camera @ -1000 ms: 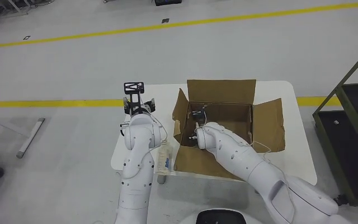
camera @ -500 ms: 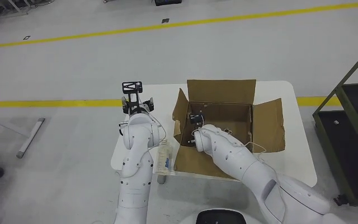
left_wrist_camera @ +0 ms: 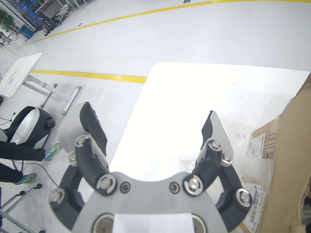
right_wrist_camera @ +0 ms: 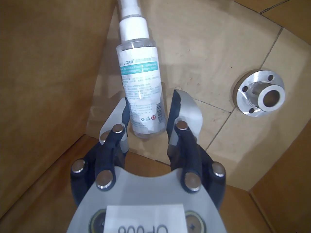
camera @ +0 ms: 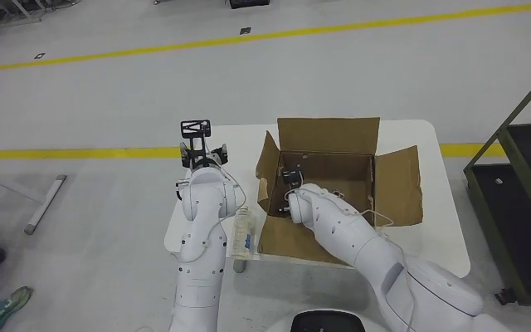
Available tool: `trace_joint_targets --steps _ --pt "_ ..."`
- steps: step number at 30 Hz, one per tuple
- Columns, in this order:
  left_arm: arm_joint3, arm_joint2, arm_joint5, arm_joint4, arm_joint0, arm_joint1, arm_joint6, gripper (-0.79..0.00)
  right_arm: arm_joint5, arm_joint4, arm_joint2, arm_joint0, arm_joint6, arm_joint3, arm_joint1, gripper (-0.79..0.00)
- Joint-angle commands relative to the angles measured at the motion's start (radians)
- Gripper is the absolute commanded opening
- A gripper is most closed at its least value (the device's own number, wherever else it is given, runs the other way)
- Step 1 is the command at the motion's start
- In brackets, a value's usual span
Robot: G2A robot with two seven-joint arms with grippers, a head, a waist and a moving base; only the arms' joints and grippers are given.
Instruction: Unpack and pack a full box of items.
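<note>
The open cardboard box (camera: pixel 390 178) sits on the white table (camera: pixel 415 137). Inside it, a clear spray bottle (right_wrist_camera: pixel 138 73) with a white cap and label lies on the box floor in a corner by a wall. My right gripper (right_wrist_camera: pixel 150 107) is down in the box (camera: pixel 290 176), narrowed onto the bottle's base with a finger against each side. My left gripper (left_wrist_camera: pixel 150 122) hangs open and empty above the table's far left corner (camera: pixel 197 133), beside the box's left flap (left_wrist_camera: pixel 279 158).
A silver metal flange (right_wrist_camera: pixel 258 94) rests on the box floor, apart from the bottle. A second clear bottle (camera: pixel 242 232) lies on the table between the left arm and the box. A dark rack (camera: pixel 502 207) stands right of the table.
My right gripper has shifted slightly toward the box's left wall. The left arm has barely moved.
</note>
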Motion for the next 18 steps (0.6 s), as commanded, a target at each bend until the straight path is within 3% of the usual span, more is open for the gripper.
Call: trace_joint_targets --steps 1,13,18 --pt "0.0 0.0 0.0 0.0 0.0 0.0 0.003 0.0 -0.003 0.001 0.004 0.004 -0.003 0.009 -0.002 -0.785" --pt "-0.012 0.003 0.002 -0.006 0.011 -0.002 0.005 0.0 -0.008 0.026 0.065 0.012 -0.059 -0.023 0.015 -0.785" --pt "-0.02 0.007 -0.003 -0.012 0.019 -0.003 0.003 0.0 -0.01 -0.036 0.071 -0.004 -0.003 -0.077 0.045 -0.785"
